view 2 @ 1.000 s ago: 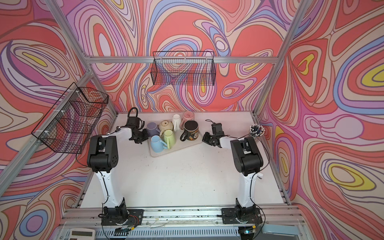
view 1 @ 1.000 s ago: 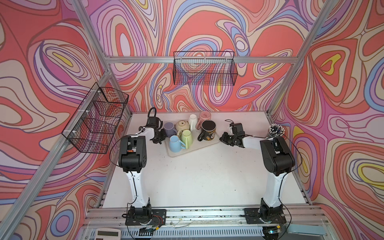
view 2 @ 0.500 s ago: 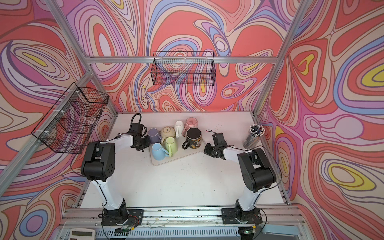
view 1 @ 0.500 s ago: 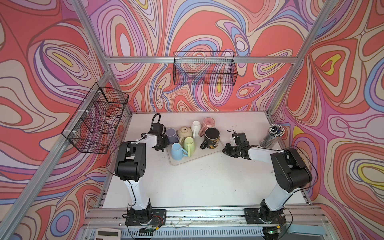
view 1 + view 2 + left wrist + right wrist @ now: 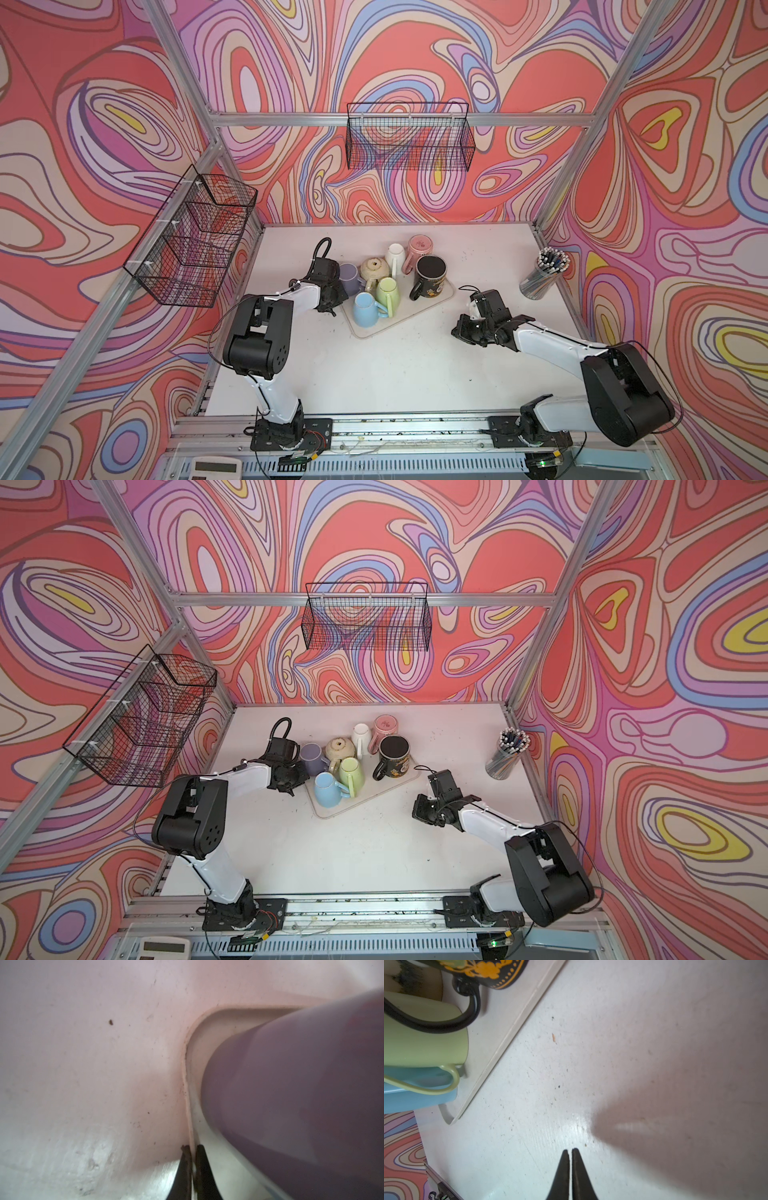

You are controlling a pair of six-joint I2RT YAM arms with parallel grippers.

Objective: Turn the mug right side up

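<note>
As I read the wrist feeds, the left gripper [image 5: 192, 1147] has its jaws clenched on the rim of the tray [image 5: 197, 1049], the thin edge pinched between the two tips, close beside the purple mug [image 5: 291, 1095]. The right gripper [image 5: 570, 1150] hangs over bare table [image 5: 612, 1053], apart from the tray, its jaws pressed together with only a hairline between them and nothing in them. The black mug [image 5: 430, 276] with the yellow flower pattern stands mouth up at the tray's right corner, handle toward the green mug [image 5: 387, 291]. My count in both top views: seven mugs in one cluster, those three plus a cream mug [image 5: 375, 268], a white mug [image 5: 395, 253], a pink mug [image 5: 419, 247] and a blue mug [image 5: 365, 307]; the six besides the black one show flat tops and look base up to me. One tray, one pot of pens [image 5: 540, 278] at the right, two wire baskets [image 5: 409, 141] on the walls
</note>
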